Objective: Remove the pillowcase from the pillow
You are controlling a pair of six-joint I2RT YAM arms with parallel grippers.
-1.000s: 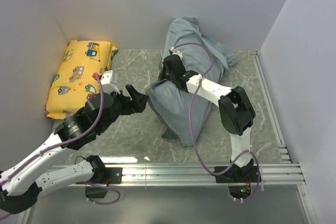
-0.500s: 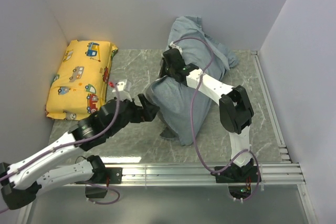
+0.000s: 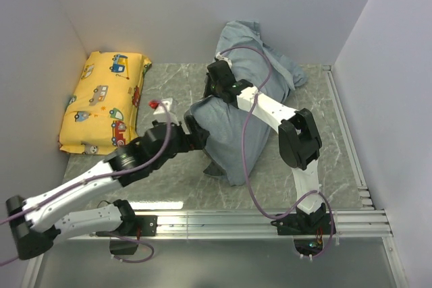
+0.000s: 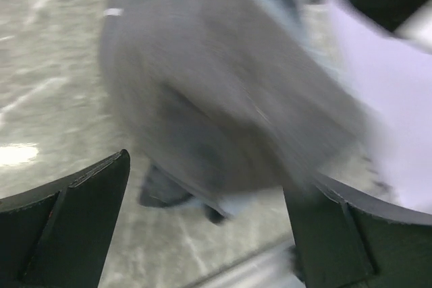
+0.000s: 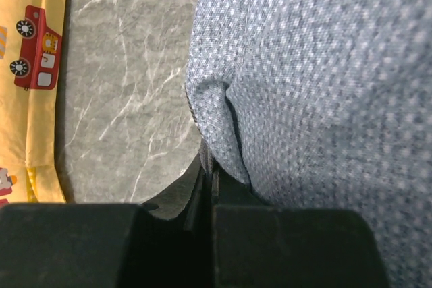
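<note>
Pinching soft dotted blue-grey pillowcase fold: right pincer

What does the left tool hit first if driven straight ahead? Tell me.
The pillowcase: the open left tool points straight at its grey bundle. The wrist view is blurred, so the gap is unclear.

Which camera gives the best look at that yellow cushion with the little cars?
The top external view: most of the yellow cushion shows, with only the left arm covering its near right corner. The right wrist view catches only its edge, with a red truck printed on it; the left wrist view misses it entirely.
</note>
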